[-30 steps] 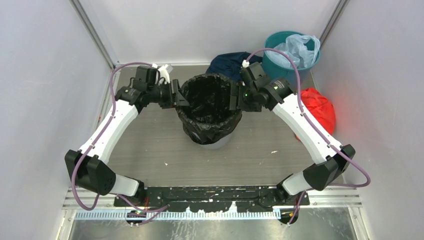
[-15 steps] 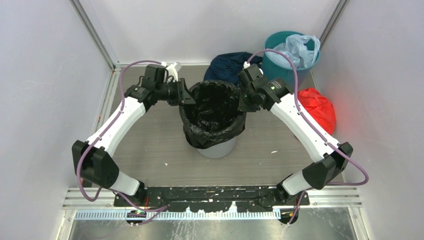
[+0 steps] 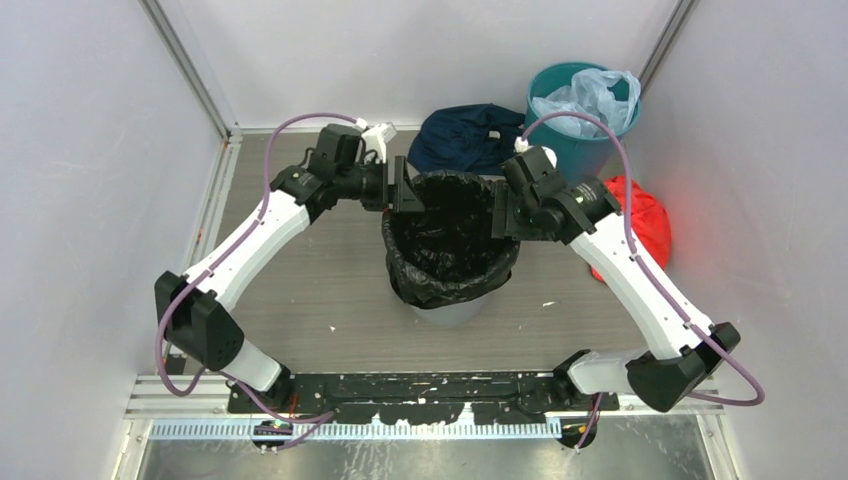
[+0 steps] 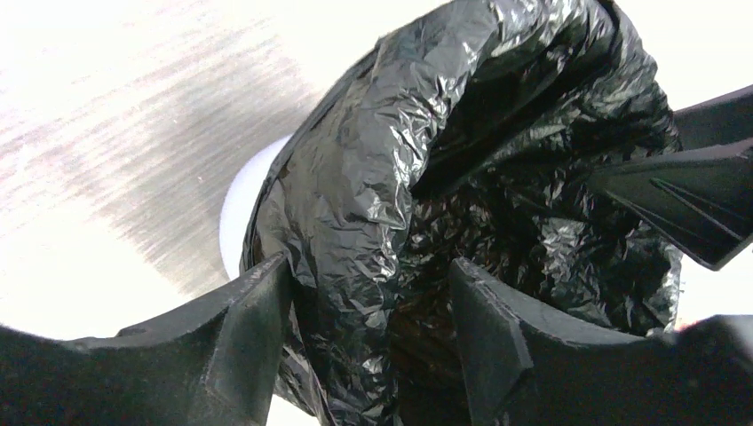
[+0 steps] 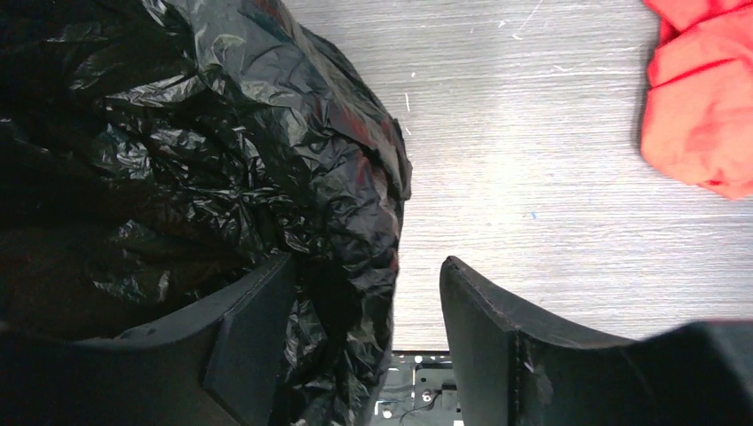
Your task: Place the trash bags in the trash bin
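Observation:
The black trash bag (image 3: 450, 250) lines the light grey trash bin (image 3: 445, 312) in the middle of the table, its edge folded out over the rim. My left gripper (image 3: 408, 195) is at the bin's back-left rim. In the left wrist view it (image 4: 368, 271) is open and straddles the bag-covered rim (image 4: 373, 177), with a white sliver of the bin (image 4: 240, 204) below. My right gripper (image 3: 503, 212) is at the right rim. It (image 5: 368, 266) is open too: one finger is inside the bag (image 5: 222, 133), the other outside and apart from it.
A teal bin (image 3: 580, 120) holding a pale blue bag (image 3: 595, 95) stands at the back right. A navy cloth (image 3: 465, 135) lies behind the grey bin. A red cloth bundle (image 3: 640, 215) (image 5: 701, 98) lies by the right arm. Walls close in on both sides.
The grey bin with the black bag has shifted to the right, and both grippers have moved right with it, staying at its rim.

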